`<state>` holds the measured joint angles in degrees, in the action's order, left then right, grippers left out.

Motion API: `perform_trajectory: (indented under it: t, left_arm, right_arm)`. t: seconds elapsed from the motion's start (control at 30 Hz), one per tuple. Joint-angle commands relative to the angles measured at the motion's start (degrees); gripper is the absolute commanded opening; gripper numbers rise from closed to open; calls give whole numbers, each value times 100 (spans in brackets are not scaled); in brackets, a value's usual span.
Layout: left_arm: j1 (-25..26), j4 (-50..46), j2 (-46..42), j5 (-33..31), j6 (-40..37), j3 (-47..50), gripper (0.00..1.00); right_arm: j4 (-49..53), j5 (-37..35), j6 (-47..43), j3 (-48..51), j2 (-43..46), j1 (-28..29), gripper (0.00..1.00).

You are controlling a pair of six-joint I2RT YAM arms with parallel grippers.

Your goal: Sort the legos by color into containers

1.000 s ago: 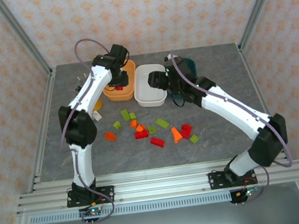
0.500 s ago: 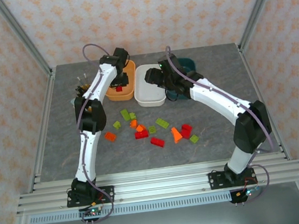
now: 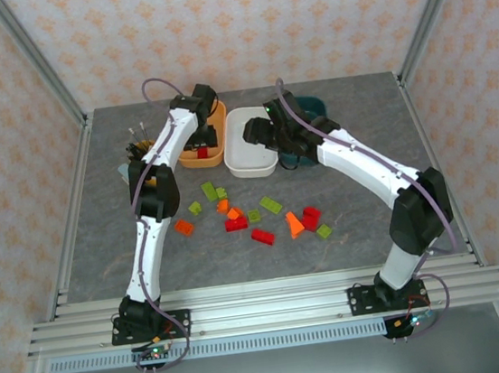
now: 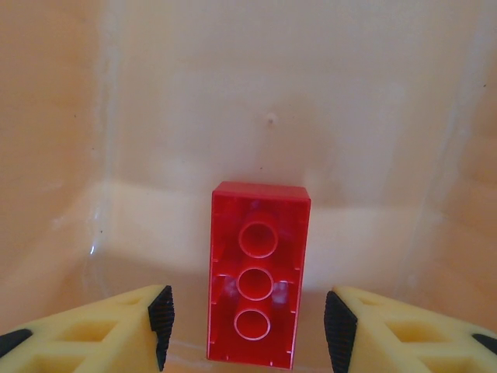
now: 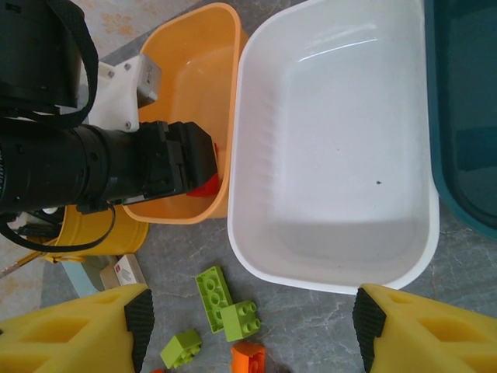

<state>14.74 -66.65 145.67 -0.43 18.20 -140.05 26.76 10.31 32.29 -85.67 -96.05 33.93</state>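
So far, one red brick (image 4: 256, 272) lies in the orange tub (image 4: 233, 93), loose between the wide-spread left gripper (image 4: 247, 326). The right gripper (image 5: 252, 326), wide and empty, hovers above the empty white tub (image 5: 334, 140); the other bricks (image 3: 253, 218) lie unsorted on the table (image 3: 101, 241) in front of it.

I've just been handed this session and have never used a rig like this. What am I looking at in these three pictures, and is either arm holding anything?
A left arm and a right arm are bolted at the near edge of a grey table. The overhead view looks down from behind them. The other two views come from a camera on each wrist, with that arm's yellow fingers at the bottom.

The left end effector is open inside the orange tub. A red brick lies between its fingers, untouched. The right end effector hovers open near the white tub, with the teal tub beside it. Loose bricks in red, green and orange lie on the table. Nothing is held.
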Motion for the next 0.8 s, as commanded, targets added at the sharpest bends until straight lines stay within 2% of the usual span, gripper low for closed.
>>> perform_trajectory:
  t: [0.0, 0.2, 0.27, 0.4, 0.53, 0.67, 0.77]
  left_arm:
    - [-13, -153, -224, 12, 98, -243, 58]
    - [36, -168, -1130, 39, 509, -303, 63]
    - [69, 17, -1659, 237, 691, 53, 65]
    - [213, 822, -3144, 775, 1035, 1757, 67]
    - [604, 1422, -4635, 983, 1138, 3615, 70]
    - [1244, 2050, -5966, 1264, 1446, 5626, 70]
    - [1882, 2558, -6860, 1244, 1613, 7011, 71]
  right_arm:
    - [511, -152, -276, -172, 168, -27, 70]
    - [1384, -645, -427, 96, 896, -27, 67]
    - [1953, -775, -382, 284, 1176, -27, 66]
    - [3066, -898, -122, 946, 1779, -27, 66]
    - [3912, -762, 355, 1668, 2256, -27, 66]
    - [3813, -374, 883, 2738, 2650, -27, 67]
    - [3475, -314, 1005, 3304, 2574, -23, 69]
